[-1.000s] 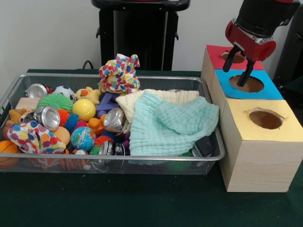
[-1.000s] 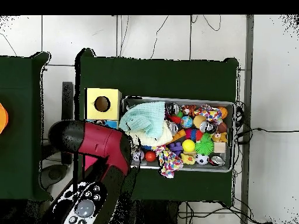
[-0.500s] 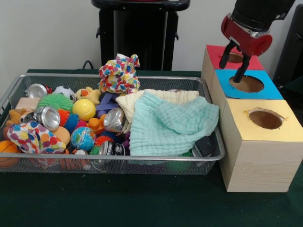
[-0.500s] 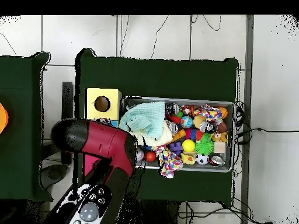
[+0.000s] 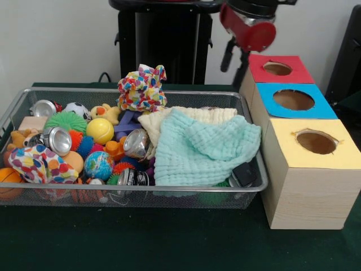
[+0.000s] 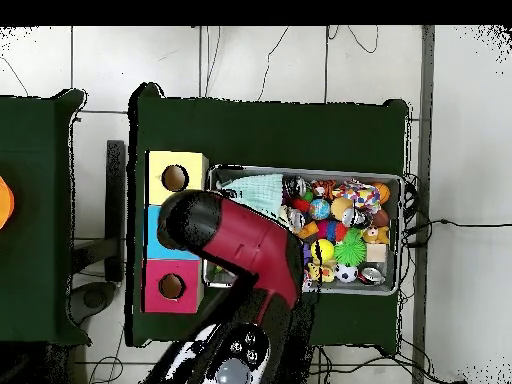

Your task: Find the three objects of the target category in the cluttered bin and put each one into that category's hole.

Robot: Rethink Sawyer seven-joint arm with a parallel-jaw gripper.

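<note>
Gripper [image 5: 235,62] shifted off boxes, wire-mesh bin [image 5: 169,195]

Boxes [image 5: 304,164] just right of bin [image 5: 169,195].

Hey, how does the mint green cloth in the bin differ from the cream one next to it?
The mint green cloth lies on top, spread wide and mostly visible; the cream cloth sits partly under it, showing only its far edge and one corner. The green one reaches the bin's near rim; the cream one stays toward the back. Both look soft and crinkle-textured.
</note>
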